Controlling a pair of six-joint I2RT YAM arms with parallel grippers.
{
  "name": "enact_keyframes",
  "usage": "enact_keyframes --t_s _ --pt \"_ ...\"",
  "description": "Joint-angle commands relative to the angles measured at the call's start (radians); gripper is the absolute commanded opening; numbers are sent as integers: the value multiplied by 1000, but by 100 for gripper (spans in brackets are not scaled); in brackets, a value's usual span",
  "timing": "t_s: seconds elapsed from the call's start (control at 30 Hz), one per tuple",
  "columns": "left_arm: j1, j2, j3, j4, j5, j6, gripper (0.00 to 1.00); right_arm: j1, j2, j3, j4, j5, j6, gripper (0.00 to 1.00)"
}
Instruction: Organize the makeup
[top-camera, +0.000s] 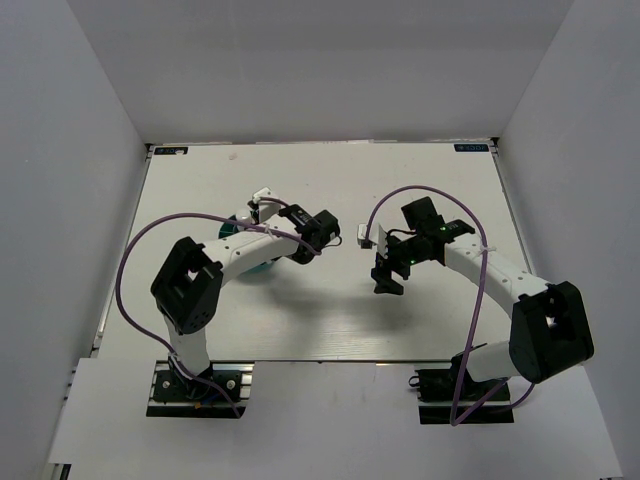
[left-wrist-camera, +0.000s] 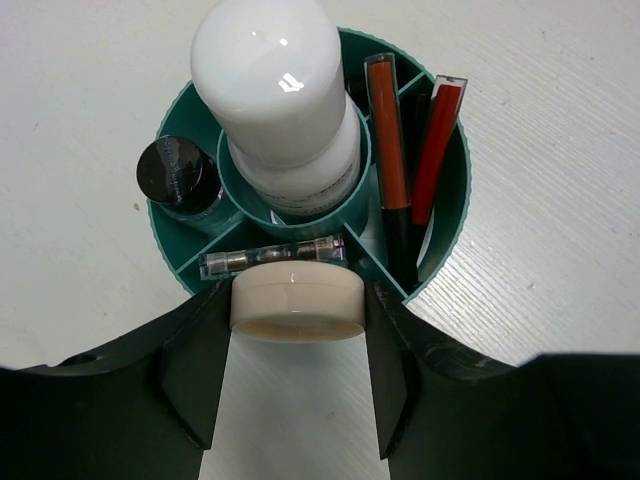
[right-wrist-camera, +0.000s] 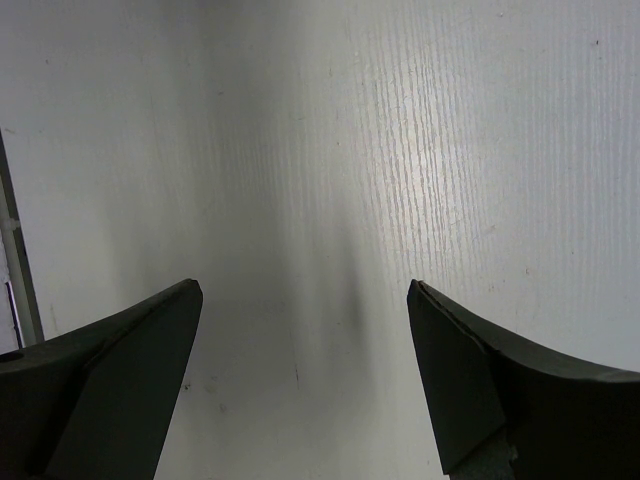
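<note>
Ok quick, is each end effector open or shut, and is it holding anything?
Left end effector: closed on the compact.
Right end effector: open, holding nothing.

Makeup sorted into a round teal tub (left-wrist-camera: 463, 190) with compartments, one piece held at its rim.
A white bottle (left-wrist-camera: 280, 90) stands upright in the centre cup. A small black-capped bottle (left-wrist-camera: 178, 172) stands in the left compartment. Two thin red sticks (left-wrist-camera: 388, 130) with dark lower ends lean side by side in the right compartment. A clear vial (left-wrist-camera: 272, 255) lies on its side across the near compartment. A round cream compact (left-wrist-camera: 297, 310), seen edge-on, is pinched by the left gripper (left-wrist-camera: 298, 300) at the near rim.
</note>
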Motion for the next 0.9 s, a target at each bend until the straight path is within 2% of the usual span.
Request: enact_keyframes --t_s 0.0,0.37,0.47,0.5,0.57,0.6,0.87 --pt "5 -26 -18 7 -49 -46 0 -1 4 34 -11 -3 -4 89" --pt "5 0 -31 12 -48 -72 0 -1 4 29 -8 -4 -4 89" --pt "5 5 -23 12 -38 -71 11 -1 4 29 -8 -4 -4 89" --pt "5 5 -20 10 -35 -72 20 2 4 29 -8 -3 -4 89" --pt "5 8 -15 7 -34 -72 31 -1 4 28 -8 -3 -4 89" --pt "5 9 -14 6 -32 -72 41 1 4 28 -8 -4 -6 89" --pt "-4 8 9 -2 -25 -74 67 1 4 25 -7 -4 -6 89"
